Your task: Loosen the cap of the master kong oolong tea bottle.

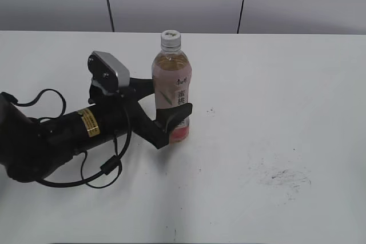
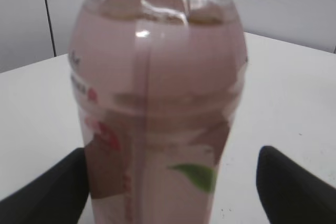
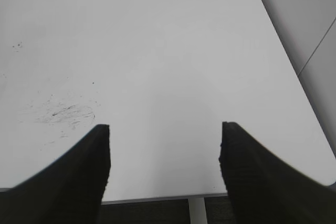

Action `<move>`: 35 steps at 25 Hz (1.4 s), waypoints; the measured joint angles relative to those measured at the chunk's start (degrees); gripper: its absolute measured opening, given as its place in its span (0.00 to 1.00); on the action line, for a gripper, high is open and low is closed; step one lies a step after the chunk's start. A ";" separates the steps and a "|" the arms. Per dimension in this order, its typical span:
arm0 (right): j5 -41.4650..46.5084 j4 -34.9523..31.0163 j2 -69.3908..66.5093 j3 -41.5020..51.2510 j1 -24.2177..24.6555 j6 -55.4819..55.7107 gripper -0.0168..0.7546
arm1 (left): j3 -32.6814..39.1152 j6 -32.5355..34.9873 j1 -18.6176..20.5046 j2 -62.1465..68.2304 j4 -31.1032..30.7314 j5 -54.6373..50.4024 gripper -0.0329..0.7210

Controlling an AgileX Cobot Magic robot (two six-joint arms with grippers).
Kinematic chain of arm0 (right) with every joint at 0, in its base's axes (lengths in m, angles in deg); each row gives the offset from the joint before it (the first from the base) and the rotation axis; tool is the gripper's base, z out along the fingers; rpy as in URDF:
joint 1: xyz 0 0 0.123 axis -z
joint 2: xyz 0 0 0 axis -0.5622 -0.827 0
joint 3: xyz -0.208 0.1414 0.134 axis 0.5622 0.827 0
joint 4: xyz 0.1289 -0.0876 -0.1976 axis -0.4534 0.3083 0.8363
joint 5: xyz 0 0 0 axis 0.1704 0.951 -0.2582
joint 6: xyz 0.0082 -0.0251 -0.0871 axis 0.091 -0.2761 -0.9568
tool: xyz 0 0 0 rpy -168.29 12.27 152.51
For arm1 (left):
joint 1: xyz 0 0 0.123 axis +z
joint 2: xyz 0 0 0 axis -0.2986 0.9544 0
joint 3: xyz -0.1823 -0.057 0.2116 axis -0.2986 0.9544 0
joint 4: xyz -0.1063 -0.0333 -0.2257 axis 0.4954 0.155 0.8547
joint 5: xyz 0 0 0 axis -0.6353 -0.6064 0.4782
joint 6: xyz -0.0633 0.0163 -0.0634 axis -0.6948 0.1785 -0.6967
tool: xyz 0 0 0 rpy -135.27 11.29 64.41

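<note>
The master kong oolong tea bottle (image 1: 171,78) stands upright near the middle of the white table (image 1: 286,84), with amber tea and a pink label. Its white ribbed cap (image 1: 170,39) sits on top. My left gripper (image 1: 169,106) is held above the table with its black fingers on either side of the bottle's lower half. In the left wrist view the bottle (image 2: 157,103) fills the frame between the fingers (image 2: 170,192). The left finger is at the label and the right finger stands apart, so the gripper is open. The cap is out of that view. My right gripper (image 3: 165,150) is open and empty.
The left arm's black cables (image 1: 103,171) loop above the table at the front left. Dark scuff marks (image 1: 283,176) lie at the front right and also show in the right wrist view (image 3: 65,113). The right gripper hangs over the table's edge (image 3: 157,199).
</note>
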 joint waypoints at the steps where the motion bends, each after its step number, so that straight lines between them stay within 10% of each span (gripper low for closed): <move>1: 0.00 0.00 0.00 0.00 0.00 0.00 0.66 | -0.75 -0.15 -0.11 0.31 0.32 0.00 0.81; 6: 0.00 0.00 0.00 0.00 0.00 0.00 0.66 | -3.84 -1.11 -0.11 1.64 1.95 0.02 0.78; 10: 0.00 0.00 0.00 0.00 0.00 0.00 0.66 | -4.39 -1.35 -0.16 1.64 0.87 0.07 0.55; 35: 0.00 0.02 0.00 0.00 0.00 0.00 0.66 | -4.30 -1.82 -9.44 0.43 -5.97 -2.11 0.56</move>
